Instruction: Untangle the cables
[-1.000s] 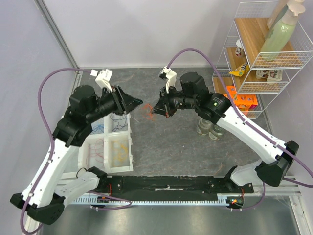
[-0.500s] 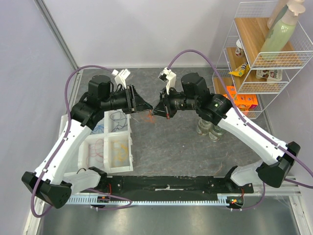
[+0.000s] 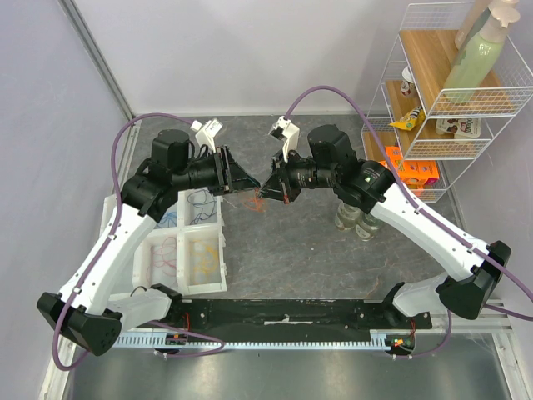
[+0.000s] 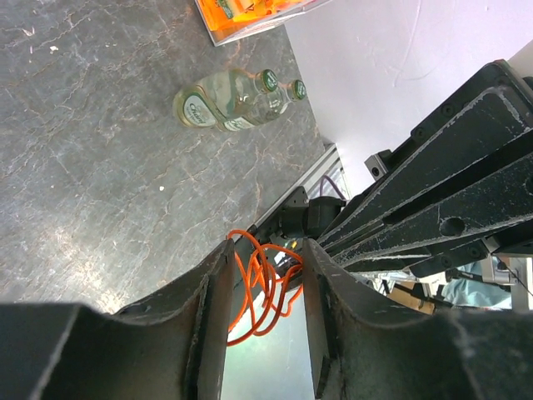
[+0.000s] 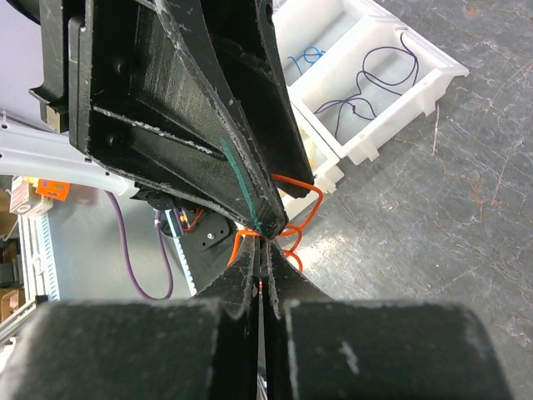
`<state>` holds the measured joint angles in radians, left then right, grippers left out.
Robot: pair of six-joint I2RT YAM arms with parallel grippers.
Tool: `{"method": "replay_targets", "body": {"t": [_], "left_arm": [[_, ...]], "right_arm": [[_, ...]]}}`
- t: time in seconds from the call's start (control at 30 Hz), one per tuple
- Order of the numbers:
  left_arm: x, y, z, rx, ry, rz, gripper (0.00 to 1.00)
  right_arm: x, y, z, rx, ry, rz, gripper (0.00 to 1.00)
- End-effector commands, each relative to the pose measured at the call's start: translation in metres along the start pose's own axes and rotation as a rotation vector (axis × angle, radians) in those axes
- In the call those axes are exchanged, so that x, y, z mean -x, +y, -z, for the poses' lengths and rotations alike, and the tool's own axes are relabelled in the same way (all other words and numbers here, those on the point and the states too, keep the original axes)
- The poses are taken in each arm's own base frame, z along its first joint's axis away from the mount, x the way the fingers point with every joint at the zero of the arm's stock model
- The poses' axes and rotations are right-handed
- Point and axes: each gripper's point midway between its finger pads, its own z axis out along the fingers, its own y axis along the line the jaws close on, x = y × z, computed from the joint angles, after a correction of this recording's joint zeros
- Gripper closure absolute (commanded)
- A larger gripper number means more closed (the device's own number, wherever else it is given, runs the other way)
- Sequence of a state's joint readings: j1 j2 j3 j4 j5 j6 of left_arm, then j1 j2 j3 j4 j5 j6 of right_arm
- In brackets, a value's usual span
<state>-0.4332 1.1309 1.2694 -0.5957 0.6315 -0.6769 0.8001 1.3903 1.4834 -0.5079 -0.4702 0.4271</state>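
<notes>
1. The left gripper (image 4: 265, 258) has its jaws partly open and grips nothing; loops of the orange cable (image 4: 260, 293) hang in the gap between its fingers.
2. The right gripper (image 5: 261, 250) has its jaws pressed fully together and pinches the orange cable at their tips, with loops bulging out on either side.
3. Both grippers meet tip to tip above the table (image 3: 291, 242).
4. The white tray (image 5: 391, 100) lies beyond the right gripper's tips; a dark cable (image 5: 364, 83) and a blue cable (image 5: 304, 58) rest in separate compartments.
5. Two bottles (image 4: 233, 100) lie well ahead of the left gripper.
</notes>
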Motion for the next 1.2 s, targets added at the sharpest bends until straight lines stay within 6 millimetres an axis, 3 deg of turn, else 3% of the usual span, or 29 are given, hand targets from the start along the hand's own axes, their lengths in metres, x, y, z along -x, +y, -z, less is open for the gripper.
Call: {"method": "replay_targets", "body": {"t": [0.0, 0.17, 0.3, 0.47, 0.93, 1.17], "left_arm": [[0.009, -0.004, 0.006, 0.012, -0.057, 0.016, 0.55], [0.016, -0.016, 0.015, -0.040, -0.105, 0.013, 0.41], [0.018, -0.012, 0.017, -0.041, -0.113, 0.036, 0.39], [0.010, 0.003, 0.009, -0.006, -0.031, 0.091, 0.56], [0.000, -0.006, 0.008, -0.085, 0.017, 0.079, 0.58], [-0.008, -0.002, 0.004, -0.096, 0.057, 0.120, 0.65]], "right_arm": [[0.014, 0.012, 0.011, 0.035, -0.059, 0.038, 1.00], [0.013, 0.011, 0.010, 0.034, -0.053, 0.035, 1.00], [0.012, 0.010, 0.009, 0.033, -0.051, 0.034, 1.00], [0.012, 0.010, 0.009, 0.033, -0.051, 0.039, 1.00], [0.011, 0.010, 0.008, 0.036, -0.051, 0.036, 1.00], [0.015, 0.013, 0.011, 0.041, -0.062, 0.043, 1.00]]}}
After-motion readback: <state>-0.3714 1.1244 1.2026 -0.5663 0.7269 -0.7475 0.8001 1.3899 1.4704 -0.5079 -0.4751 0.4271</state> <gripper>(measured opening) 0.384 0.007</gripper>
